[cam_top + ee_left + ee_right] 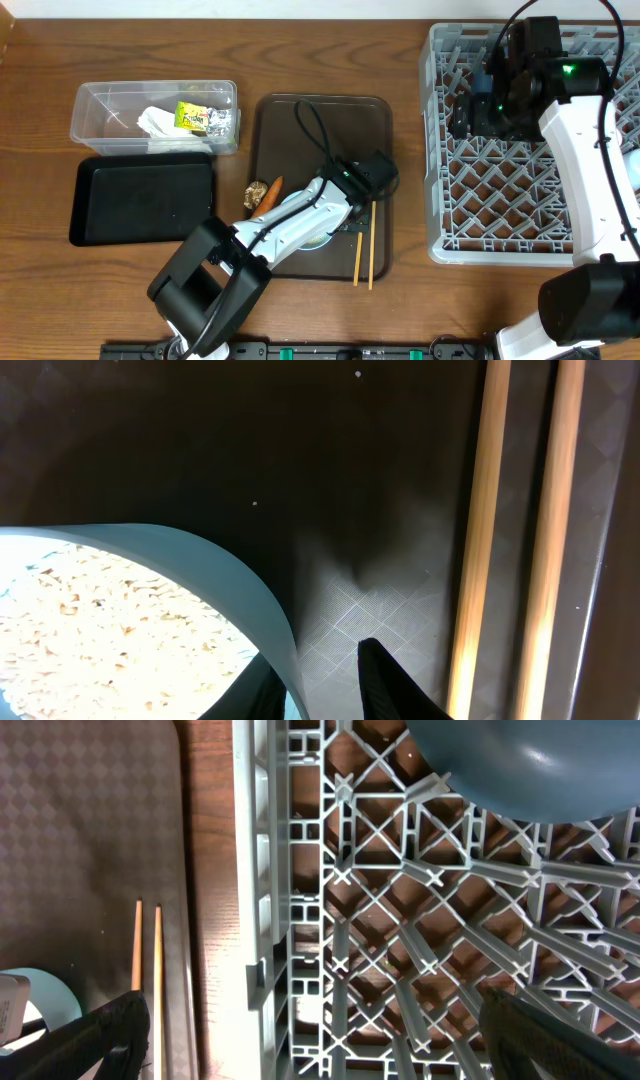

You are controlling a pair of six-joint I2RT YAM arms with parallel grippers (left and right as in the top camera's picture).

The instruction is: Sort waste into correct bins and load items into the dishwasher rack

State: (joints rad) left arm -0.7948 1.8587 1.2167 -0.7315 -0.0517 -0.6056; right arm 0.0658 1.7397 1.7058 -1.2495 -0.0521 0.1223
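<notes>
Centrally in the overhead view, the left gripper (315, 678) is lowered onto the brown serving tray (300, 130), at the small light blue cup (230, 575). In the left wrist view the cup is seen at the lower left of the frame, filled with white rice grains (100, 630). Its rim wall is straddled by the two dark fingers (385, 680) at the bottom edge. The jaws are only partly apart, and a gap is seen between the outer finger and the cup wall, so nothing is gripped. The two wooden chopsticks (364, 250) lie side by side along the tray's right edge, just beside the cup.

At the tray's left edge, the orange carrot-like stick (271, 192) and the small brown food bit (256, 192) are found close together. In the upper left of the overhead frame, the crumpled white tissue (155, 122) and the foil wrapper (200, 118) lie inside the clear plastic tub (85, 100). The black tray (140, 200) is set just below the tub.

At the right, the right gripper (330, 1035) is held over the upper left part of the grey dishwasher rack (500, 210). Its fingers are spread wide, with nothing between them. The large dark blue bowl (520, 770) is seen in the rack, at the upper right of the right wrist view.
</notes>
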